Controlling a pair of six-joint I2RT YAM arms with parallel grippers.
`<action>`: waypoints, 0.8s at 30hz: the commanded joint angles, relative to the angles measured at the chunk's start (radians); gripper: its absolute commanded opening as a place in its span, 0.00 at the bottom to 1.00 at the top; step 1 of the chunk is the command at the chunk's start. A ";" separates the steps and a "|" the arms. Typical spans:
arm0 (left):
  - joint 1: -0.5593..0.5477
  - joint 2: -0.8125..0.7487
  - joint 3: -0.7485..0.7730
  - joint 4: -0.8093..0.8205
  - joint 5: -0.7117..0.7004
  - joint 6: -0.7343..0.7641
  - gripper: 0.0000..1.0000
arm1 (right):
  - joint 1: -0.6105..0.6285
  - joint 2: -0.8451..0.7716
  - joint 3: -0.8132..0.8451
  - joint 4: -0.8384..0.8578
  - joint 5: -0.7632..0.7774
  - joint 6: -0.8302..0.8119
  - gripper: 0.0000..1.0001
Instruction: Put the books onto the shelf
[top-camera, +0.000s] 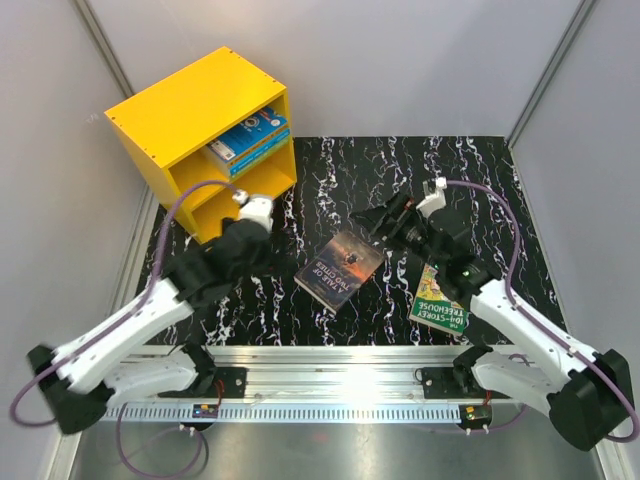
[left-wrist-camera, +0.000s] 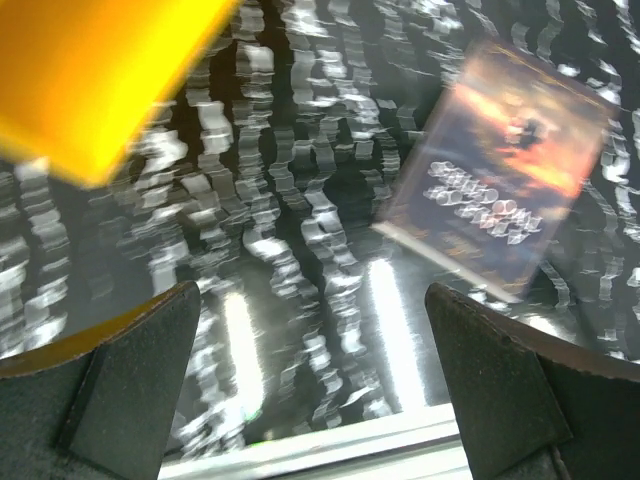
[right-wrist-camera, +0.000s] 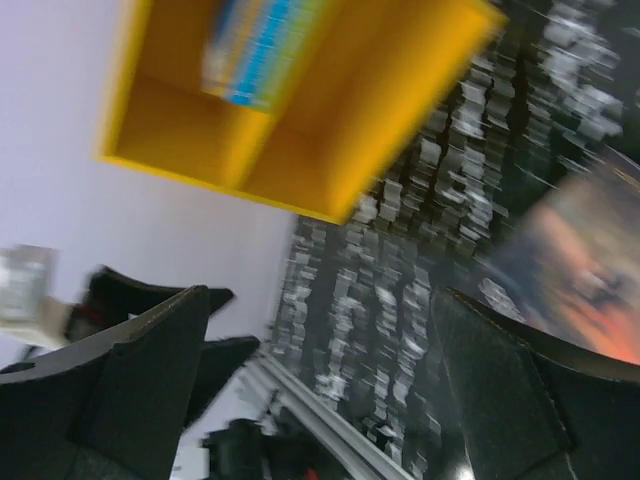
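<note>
The right gripper (top-camera: 386, 222) stands wide open and empty, just past the far-right corner of the dark book (top-camera: 340, 270). That book lies flat mid-worktop (top-camera: 330, 170), long axis running near-left to far-right. The left gripper (left-wrist-camera: 310, 300), also open and empty, hangs by the shelf (top-camera: 190, 105) at the far-left corner and is the nearer of the 2. The 2 blue books (top-camera: 248, 138) sit in its upper compartment; the green book (top-camera: 440, 302) lies by the right edge.

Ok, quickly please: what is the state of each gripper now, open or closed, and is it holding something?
Left gripper: open, holding nothing.
Right gripper: open, holding nothing.
</note>
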 joint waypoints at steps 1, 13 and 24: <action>0.019 0.178 0.017 0.281 0.175 -0.017 0.99 | -0.001 -0.049 -0.051 -0.493 0.196 -0.075 1.00; 0.120 0.810 0.179 0.550 0.435 0.020 0.99 | -0.003 0.270 -0.242 -0.302 0.032 0.083 1.00; 0.128 1.005 0.112 0.652 0.675 -0.020 0.99 | -0.003 0.499 -0.250 -0.078 -0.001 0.100 1.00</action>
